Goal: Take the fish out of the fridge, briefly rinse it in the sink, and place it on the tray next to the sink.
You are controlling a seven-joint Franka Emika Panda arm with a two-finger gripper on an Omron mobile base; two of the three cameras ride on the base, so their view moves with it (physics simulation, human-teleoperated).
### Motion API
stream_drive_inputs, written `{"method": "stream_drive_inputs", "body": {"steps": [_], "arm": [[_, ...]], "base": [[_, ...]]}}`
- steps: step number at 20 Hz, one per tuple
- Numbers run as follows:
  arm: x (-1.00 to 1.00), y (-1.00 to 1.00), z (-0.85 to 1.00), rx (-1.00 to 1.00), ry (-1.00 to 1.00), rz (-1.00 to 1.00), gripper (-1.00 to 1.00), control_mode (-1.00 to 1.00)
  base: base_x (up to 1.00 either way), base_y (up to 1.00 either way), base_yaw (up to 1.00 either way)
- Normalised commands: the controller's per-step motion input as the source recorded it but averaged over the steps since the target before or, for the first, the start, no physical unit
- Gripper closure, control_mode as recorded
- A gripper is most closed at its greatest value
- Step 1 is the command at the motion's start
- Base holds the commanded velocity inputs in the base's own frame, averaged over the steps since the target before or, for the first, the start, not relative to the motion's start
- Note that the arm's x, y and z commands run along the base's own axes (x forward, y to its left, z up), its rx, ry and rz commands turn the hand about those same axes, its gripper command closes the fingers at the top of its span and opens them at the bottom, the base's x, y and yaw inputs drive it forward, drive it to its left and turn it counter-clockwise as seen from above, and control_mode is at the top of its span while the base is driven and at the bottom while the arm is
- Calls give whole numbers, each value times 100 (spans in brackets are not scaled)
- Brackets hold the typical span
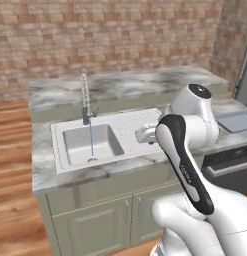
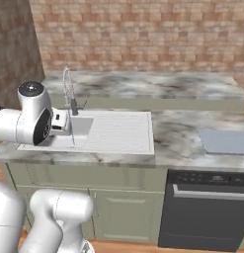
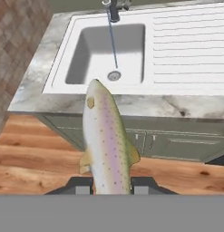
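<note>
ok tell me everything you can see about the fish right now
The fish is slim and tapered, silvery-grey with a pinkish band along its side, dark speckles and small yellowish fins. In the hand view it stands lengthwise out of the tool, whose two dark fingertips close on its rear end, head pointing toward the sink. It appears to be held in the air in front of the counter edge, over the wood floor, not yet in the basin, where a thin stream of water runs.
</note>
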Motion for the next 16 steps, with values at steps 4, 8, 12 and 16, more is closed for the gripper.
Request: {"method": "stream_drive_inputs", "body": {"steps": [4,8,12,16], "arm": [[0,0,0,0,0,0,100,100],[0,0,0,0,0,0,100,100],[0,0,0,0,0,0,100,100],[0,0,0,0,0,0,100,100]], "base": [[0,-13,43],[2,-7,23],[16,-1,7],[73,-7,0]]}}
